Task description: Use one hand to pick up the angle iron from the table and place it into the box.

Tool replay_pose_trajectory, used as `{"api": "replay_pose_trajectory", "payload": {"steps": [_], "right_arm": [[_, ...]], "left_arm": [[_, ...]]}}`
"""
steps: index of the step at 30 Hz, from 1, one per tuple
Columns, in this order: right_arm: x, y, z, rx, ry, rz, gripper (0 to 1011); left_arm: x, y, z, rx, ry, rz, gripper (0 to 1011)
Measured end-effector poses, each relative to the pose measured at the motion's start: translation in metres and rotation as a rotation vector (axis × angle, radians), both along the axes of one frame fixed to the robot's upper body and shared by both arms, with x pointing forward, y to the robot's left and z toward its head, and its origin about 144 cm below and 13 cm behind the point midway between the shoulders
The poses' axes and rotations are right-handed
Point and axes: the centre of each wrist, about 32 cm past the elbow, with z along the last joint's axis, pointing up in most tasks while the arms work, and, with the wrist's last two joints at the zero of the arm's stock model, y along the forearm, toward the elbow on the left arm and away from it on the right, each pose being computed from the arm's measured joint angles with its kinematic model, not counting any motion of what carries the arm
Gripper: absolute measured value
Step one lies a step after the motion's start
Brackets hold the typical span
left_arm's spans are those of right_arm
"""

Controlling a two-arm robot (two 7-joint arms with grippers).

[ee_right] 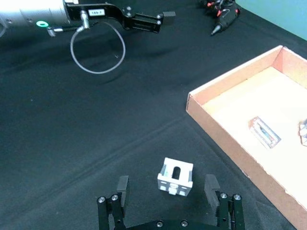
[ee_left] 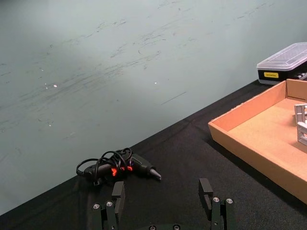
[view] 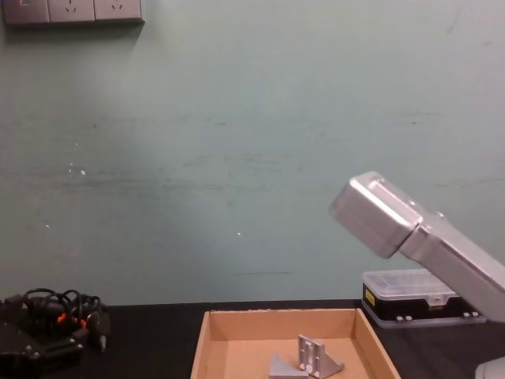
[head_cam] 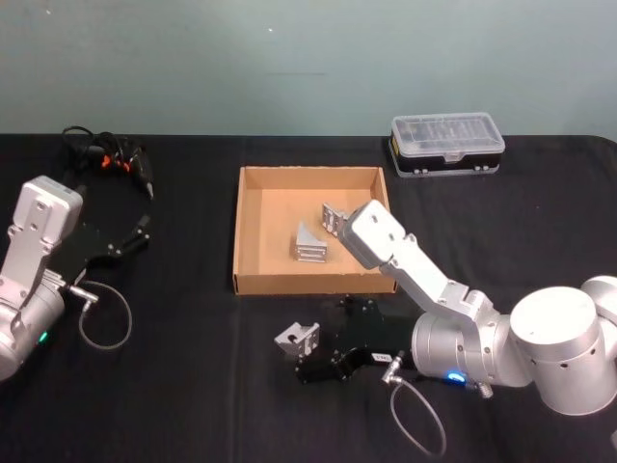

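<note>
Open table (head_cam: pixel 193 405) around angle iron (head_cam: pixel 297 339); box (head_cam: pixel 313 284) wall just beyond

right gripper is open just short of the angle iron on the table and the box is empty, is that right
No, the box is not empty: the head view shows two angle irons lying in it. The rest stands: the right gripper is open just short of the angle iron on the table.

Readable text: none | white tag (ee_right: pixel 97 12) on left gripper (ee_right: pixel 164 18): characters unclear | yellow sticker (ee_left: pixel 271 74) on black case (ee_left: pixel 284 75), well beyond that gripper: illegible
</note>
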Motion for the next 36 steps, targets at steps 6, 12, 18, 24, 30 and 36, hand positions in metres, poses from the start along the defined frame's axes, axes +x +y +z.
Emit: {"api": "replay_pose_trajectory", "payload": {"steps": [6,12,18,24,30,36], "right_arm": [[0.002,0.004,-0.002,-0.008,0.009,-0.011,1003],[0.008,0.006,-0.006,-0.003,0.034,-0.025,1003],[0.013,0.008,-0.008,0.003,0.050,-0.024,1003],[0.017,0.010,-0.010,0.004,0.059,-0.023,1003],[0.019,0.012,-0.012,-0.003,0.061,-0.025,1003],[0.019,0.012,-0.012,-0.005,0.062,-0.026,1003]], "left_arm": [[0.000,0.000,0.000,0.000,0.000,0.000,1011],[0.000,0.000,0.000,0.000,0.000,0.000,1011],[0.000,0.000,0.000,0.000,0.000,0.000,1011],[0.000,0.000,0.000,0.000,0.000,0.000,1011],[0.000,0.000,0.000,0.000,0.000,0.000,1011],[0.000,0.000,0.000,0.000,0.000,0.000,1011]]}}
